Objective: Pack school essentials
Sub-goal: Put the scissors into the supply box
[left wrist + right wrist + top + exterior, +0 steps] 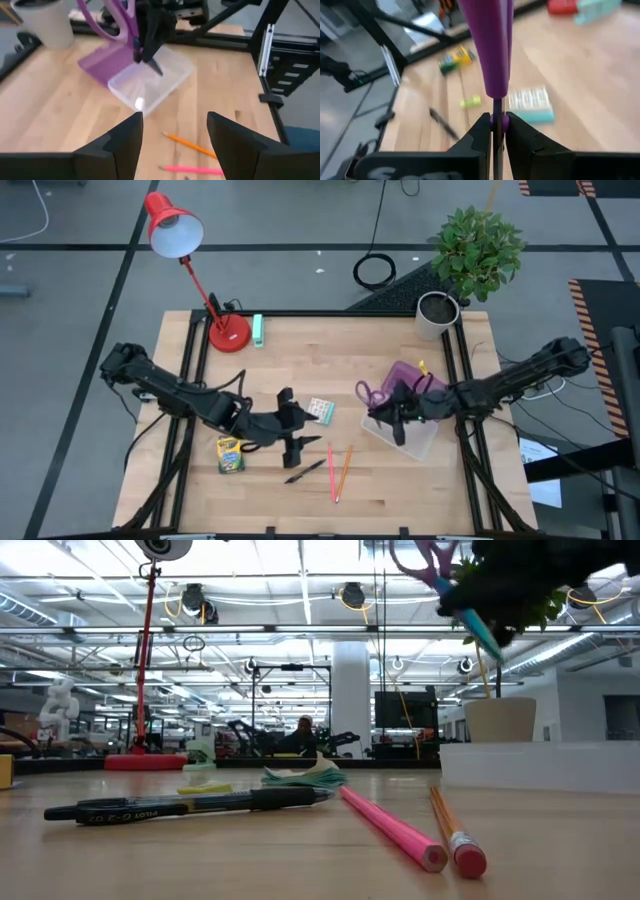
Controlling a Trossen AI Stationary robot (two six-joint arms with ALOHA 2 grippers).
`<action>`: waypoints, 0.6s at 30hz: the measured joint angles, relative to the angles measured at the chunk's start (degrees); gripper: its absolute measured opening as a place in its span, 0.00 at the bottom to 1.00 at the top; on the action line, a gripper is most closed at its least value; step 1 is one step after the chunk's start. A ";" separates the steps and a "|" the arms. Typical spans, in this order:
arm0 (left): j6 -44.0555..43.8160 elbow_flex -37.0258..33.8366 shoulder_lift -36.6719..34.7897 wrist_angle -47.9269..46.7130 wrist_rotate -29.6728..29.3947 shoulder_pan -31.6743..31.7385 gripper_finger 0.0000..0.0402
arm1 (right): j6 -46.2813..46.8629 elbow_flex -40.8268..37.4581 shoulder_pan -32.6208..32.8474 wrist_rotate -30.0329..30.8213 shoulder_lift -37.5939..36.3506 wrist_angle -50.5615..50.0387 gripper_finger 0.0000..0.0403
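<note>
Your right gripper [496,131] pinches the purple scissors [378,393] tight, lifted over the clear box [405,435] at the table's [290,510] right side, handles up and blades down. Your left gripper [172,131] hangs above the table's middle with fingers wide apart, holding nothing.

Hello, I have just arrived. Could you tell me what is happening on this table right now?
A two-armed robot is packing school things. The right tool is shut on the purple scissors and holds them above the clear plastic box. The left tool is open over the middle of the table and holds nothing. The crayon box, the black pen, the pink pencil, the orange pencil and the small patterned pack lie on the wood, not yet packed.
</note>
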 joint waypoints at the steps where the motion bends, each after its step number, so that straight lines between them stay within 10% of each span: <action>1: -1.55 -0.01 0.03 -0.49 -0.08 -0.42 0.56 | 2.12 0.00 1.07 0.65 -0.23 -2.25 0.07; 18: -2.73 -0.02 0.04 -1.50 -0.42 -4.89 0.56 | 20.73 8.09 8.26 2.72 0.60 -42.17 0.07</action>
